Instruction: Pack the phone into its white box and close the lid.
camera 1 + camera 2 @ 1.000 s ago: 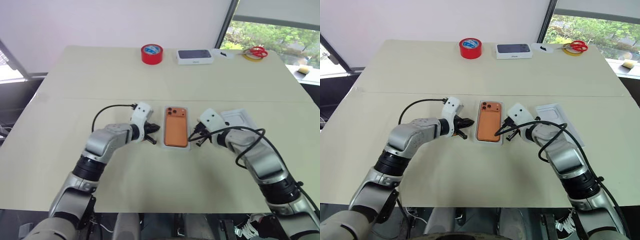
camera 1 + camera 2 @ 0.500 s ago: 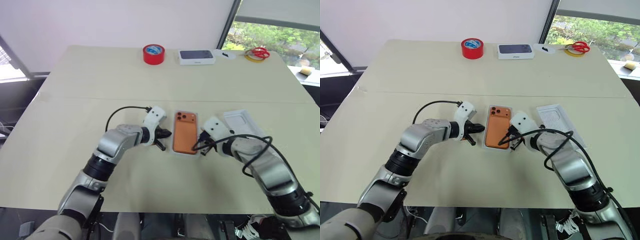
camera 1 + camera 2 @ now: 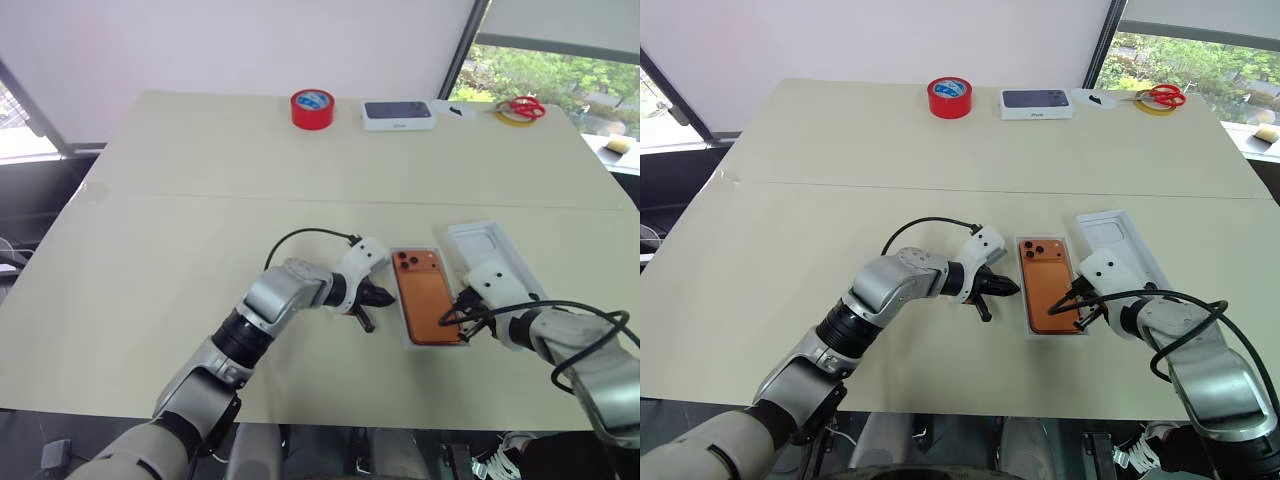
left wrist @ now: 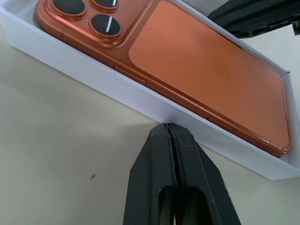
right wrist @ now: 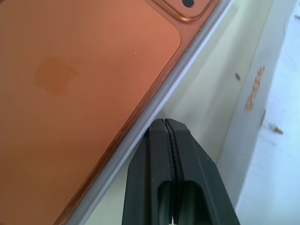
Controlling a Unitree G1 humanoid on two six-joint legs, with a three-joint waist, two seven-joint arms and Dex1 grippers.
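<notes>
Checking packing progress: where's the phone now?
In the head views the phone lies face down in the white box, between both pincers, the lid on its right.

Both my arms are stretched forward and low over the counter. My left pincer (image 3: 371, 299) reaches across to the right with the elbow bent, its fingers (image 4: 171, 164) pressed flat together, nothing between them. My right pincer (image 3: 462, 318) angles in from the right side and points down a bit — its fingers (image 5: 169, 154) are pinched together too, and empty. Black cables loop off both wrists.
</notes>
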